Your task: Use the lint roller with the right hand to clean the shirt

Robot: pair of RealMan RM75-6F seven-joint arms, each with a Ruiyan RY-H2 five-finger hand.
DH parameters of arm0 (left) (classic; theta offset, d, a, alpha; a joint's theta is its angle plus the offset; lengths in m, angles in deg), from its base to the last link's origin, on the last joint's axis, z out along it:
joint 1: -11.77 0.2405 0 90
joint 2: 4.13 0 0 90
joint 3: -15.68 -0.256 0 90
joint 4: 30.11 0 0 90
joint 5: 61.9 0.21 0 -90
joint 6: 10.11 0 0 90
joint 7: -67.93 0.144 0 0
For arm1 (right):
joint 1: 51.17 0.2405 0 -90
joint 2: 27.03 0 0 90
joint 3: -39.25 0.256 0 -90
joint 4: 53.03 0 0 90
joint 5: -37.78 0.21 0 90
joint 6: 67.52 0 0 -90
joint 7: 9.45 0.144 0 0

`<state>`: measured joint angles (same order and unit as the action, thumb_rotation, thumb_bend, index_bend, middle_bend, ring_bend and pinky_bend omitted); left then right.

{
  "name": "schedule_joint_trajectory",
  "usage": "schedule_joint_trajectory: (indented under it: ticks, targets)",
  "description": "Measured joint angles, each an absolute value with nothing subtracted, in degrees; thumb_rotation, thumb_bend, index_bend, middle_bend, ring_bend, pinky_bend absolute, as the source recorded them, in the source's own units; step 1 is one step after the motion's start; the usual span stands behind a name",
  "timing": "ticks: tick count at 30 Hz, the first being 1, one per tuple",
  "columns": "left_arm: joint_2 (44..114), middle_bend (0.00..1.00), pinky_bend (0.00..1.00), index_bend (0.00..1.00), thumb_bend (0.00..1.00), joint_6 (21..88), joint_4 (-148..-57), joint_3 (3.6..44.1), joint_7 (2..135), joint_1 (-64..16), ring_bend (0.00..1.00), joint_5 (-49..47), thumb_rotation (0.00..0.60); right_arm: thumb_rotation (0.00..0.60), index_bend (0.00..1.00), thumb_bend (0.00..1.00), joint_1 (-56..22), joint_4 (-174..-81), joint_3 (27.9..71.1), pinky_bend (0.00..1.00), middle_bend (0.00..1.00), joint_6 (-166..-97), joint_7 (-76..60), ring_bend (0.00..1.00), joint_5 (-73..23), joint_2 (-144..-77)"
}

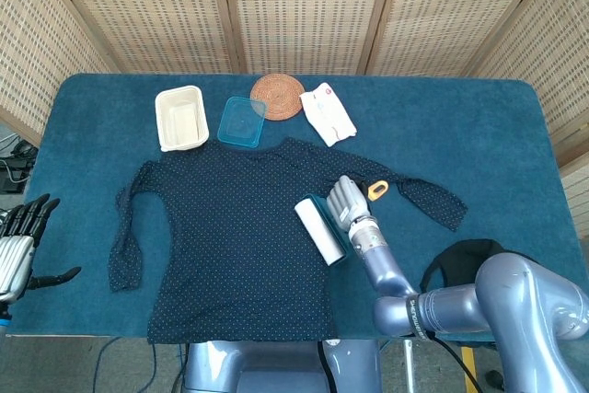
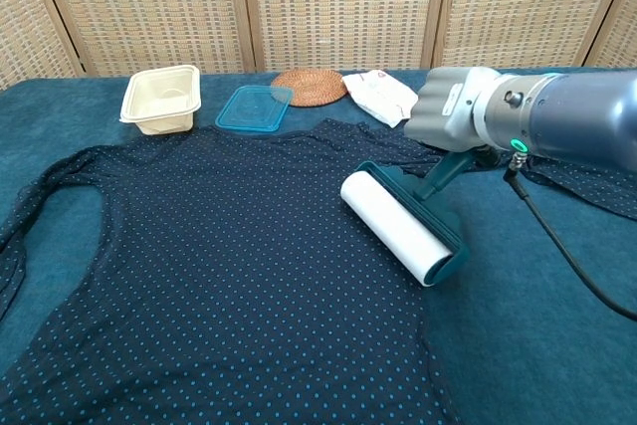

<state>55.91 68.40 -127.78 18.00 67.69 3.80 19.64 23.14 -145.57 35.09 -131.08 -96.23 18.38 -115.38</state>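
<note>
Tablecloth (image 1: 497, 126) in teal is the biggest thing going, with the dotted navy shirt (image 1: 221, 236) spread flat over it, mostly off to the left of the right hand (image 1: 345, 200). That hand's got its fingers wrapped tight round the lint roller (image 2: 401, 227) handle, white roll lying on the shirt's right edge just left of the hand. Beyond it sit a cream tub (image 1: 180, 118), blue lid (image 1: 241, 121), woven coaster (image 1: 277, 96) and white packet (image 1: 329, 113), and the left hand (image 1: 23, 236) hangs spread, holding nothing, way off at the table's left edge.
</note>
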Motion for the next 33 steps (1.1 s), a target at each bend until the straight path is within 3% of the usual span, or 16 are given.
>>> schedule_joint_trajectory:
  ticks: [5,18,33]
  targets:
    - [55.9,0.0,0.0,0.0,0.0,68.5,-127.7,18.0,67.5,3.9,0.0,19.5,0.6,0.6,0.72,0.59,23.9,-146.5,35.1,1.0,1.0,-132.1,-97.5,1.0,17.6,-117.1]
    - [55.9,0.0,0.0,0.0,0.0,68.3,-127.5,18.0,67.4,3.8,0.0,19.4,0.6,0.6,0.72,0.59,26.8,-150.8,37.1,1.0,1.0,-142.4,-106.7,1.0,14.2,-127.0]
    - [56.0,0.0,0.0,0.0,0.0,68.0,-127.2,18.0,67.2,3.7,0.0,19.2,0.6,0.6,0.72,0.59,28.4,-152.2,40.5,1.0,1.0,-145.0,-110.3,1.0,14.8,-132.5]
